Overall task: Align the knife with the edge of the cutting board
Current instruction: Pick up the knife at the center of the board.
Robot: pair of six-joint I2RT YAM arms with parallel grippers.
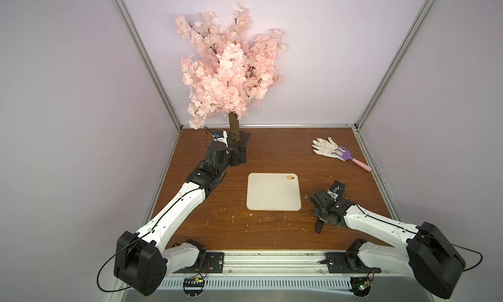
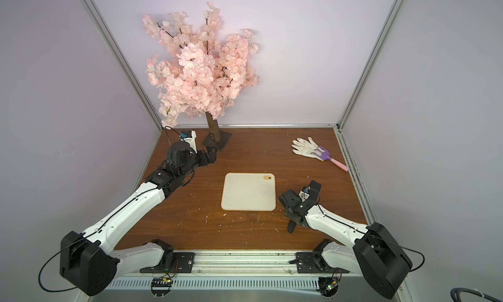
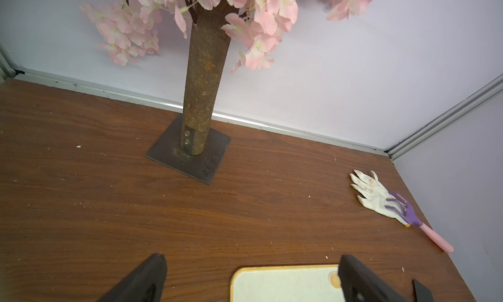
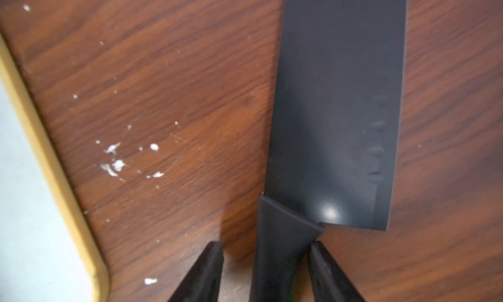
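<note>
Two arms reach over the wooden surface (image 1: 272, 232) in both top views. The cutting board (image 1: 273, 191), a cream rectangle with rounded corners, a thin tan rim and a ringed hole at a far corner, lies flat in the middle. Just beside its right edge the right hand (image 1: 318, 206) bends down over the knife (image 1: 319, 227). Only the slim black handle end and the blade's far end show, and the middle is hidden beneath the wrist. The left hand (image 1: 241, 155) sits well apart by the blossom tree (image 1: 228, 69), probably to leave the board free.

Left wrist view: the left hand's matte black fingers (image 3: 152, 276) are spread wide with nothing between them.

Right wrist view: the knife lies flat. Its broad matte blade, faintly dimpled, is clearly angled to the board's rim and apart from it, with flecked wood between. The right hand's fingers straddle the handle near the blade, one seemingly touching and the other showing a gap, so the handle is not clamped. Holding so close to the blade should let the hand swing the knife against the edge.
</note>
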